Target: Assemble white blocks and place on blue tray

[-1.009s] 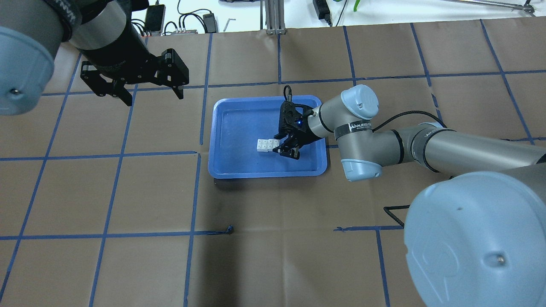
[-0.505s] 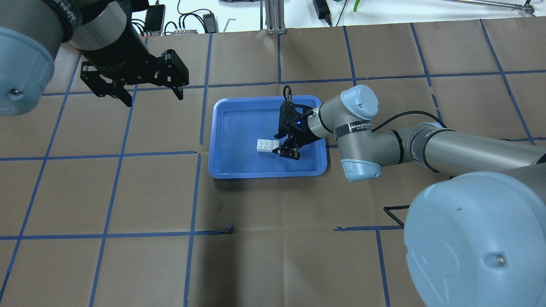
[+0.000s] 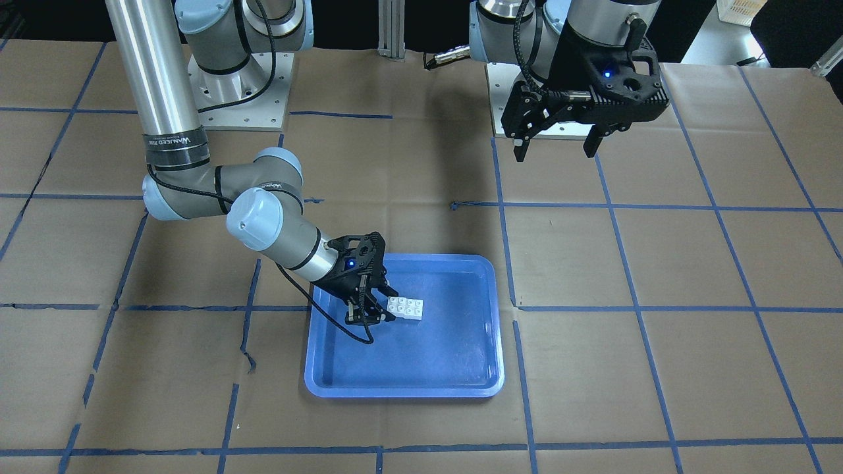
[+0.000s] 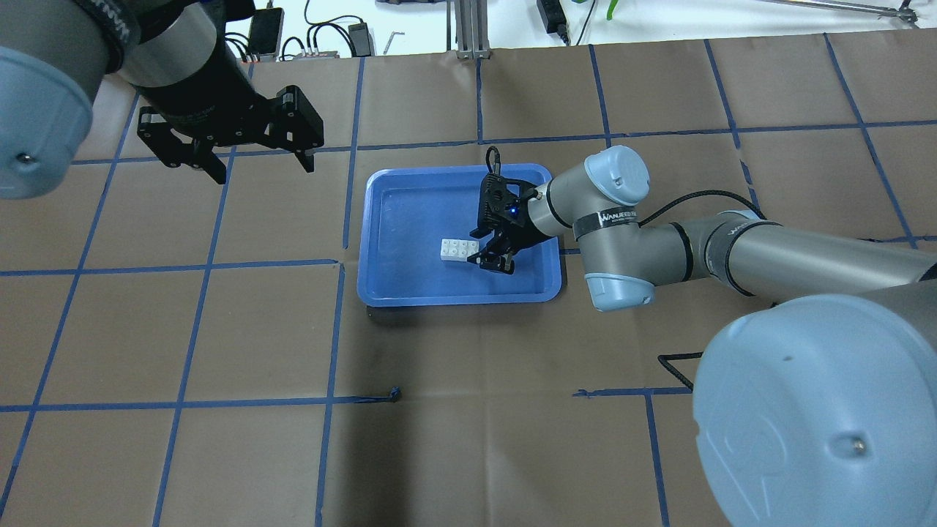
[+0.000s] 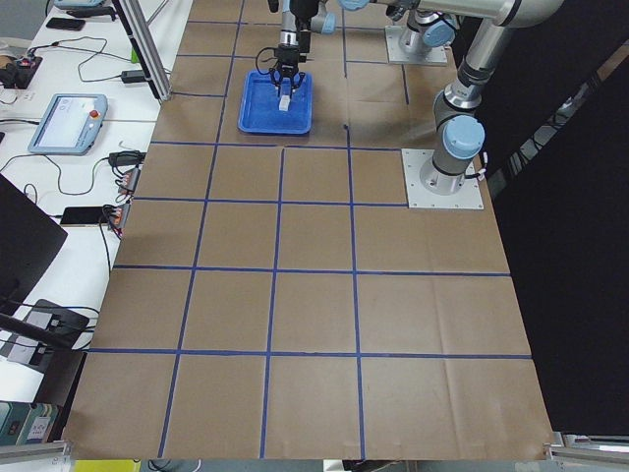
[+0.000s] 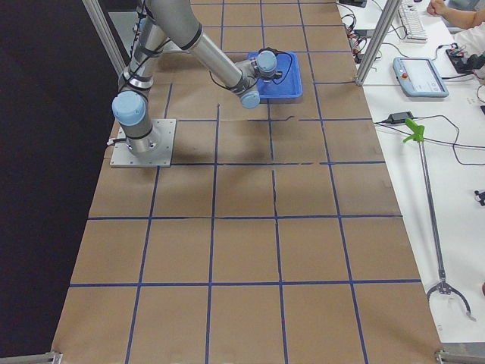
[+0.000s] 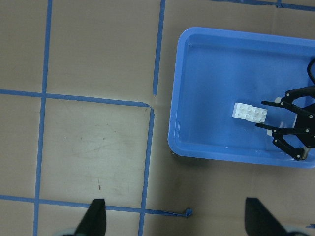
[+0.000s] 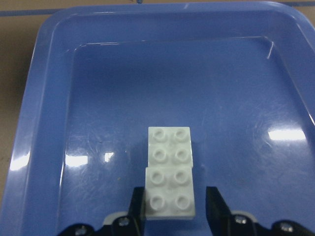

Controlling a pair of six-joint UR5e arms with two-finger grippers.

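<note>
White blocks [image 8: 170, 172] sit joined in a row, studs up, approx mid blue tray [image 8: 47, 113]. Right gripper [image 8: 174, 199] is low, jaws spread either side of the near block, not pinching afaict. Left gripper [image 3: 554, 155] hangs well apart over the brown surface [image 4: 219, 329], jaws spread too. Placing looks basically done imo; next prob needs a straight lift-out w/o nudging them.

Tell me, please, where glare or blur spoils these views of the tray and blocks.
Right wrist view: white glare patches on the blue tray floor, the white blocks sharp. Left wrist view: the left gripper blurred at the bottom edge. Exterior left view: blocks too small to resolve.
</note>
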